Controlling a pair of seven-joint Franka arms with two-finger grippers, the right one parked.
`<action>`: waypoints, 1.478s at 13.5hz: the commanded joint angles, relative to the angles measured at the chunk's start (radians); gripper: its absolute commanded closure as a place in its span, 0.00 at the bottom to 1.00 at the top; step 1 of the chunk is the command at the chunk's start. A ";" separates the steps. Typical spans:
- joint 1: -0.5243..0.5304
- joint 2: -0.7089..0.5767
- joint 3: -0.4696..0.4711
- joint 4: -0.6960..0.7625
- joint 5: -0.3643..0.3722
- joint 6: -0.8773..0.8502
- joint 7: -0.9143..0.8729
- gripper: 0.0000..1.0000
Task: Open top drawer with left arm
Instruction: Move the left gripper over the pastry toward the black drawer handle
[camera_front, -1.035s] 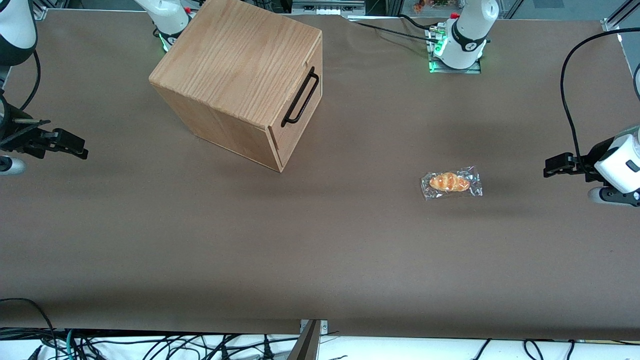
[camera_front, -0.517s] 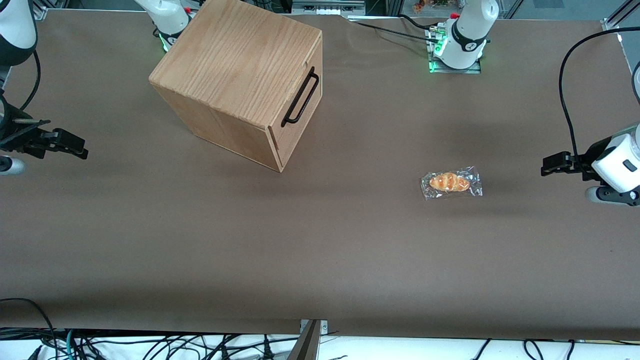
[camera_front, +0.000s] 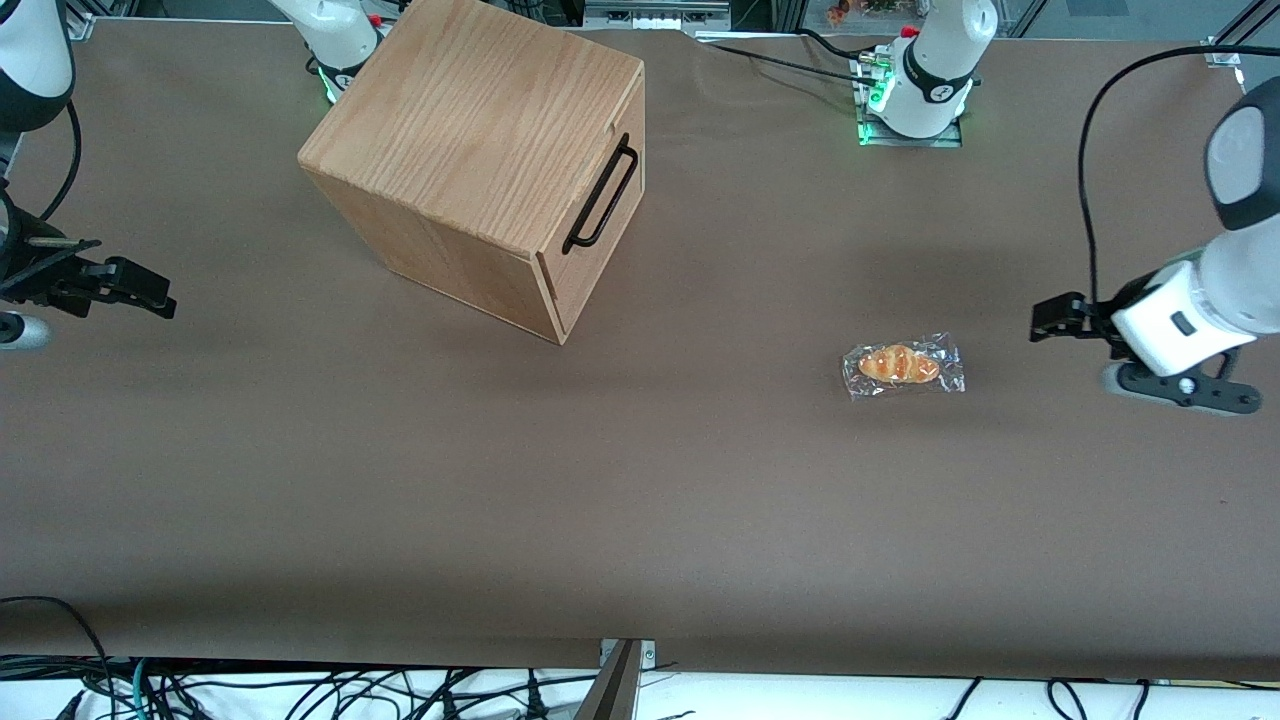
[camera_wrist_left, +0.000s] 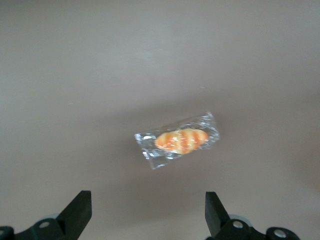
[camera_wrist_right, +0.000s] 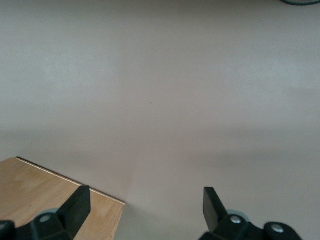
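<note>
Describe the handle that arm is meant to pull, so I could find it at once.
Find the big oak cabinet toward the parked arm's end of the table. On its top drawer sits a thin black bar handle, the only dark thing on the wood. The left arm's claw hangs open by the wrapped bread roll, well away from it.

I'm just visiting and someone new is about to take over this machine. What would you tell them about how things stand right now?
Gripper: the left gripper is open and empty, hovering above the table at the working arm's end, beside the wrapped bread roll and apart from it.
Drawer: the top drawer is shut in the oak cabinet, toward the parked arm's end; its black bar handle is untouched.
Done: nothing on the drawer yet.
Left: bring the gripper to the handle, close on it, pull the drawer out.
</note>
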 joint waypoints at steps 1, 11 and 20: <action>0.000 -0.009 -0.071 0.003 -0.026 -0.020 0.008 0.00; -0.010 0.043 -0.345 -0.008 -0.109 -0.013 -0.271 0.00; -0.270 0.084 -0.352 -0.010 -0.095 0.092 -0.659 0.00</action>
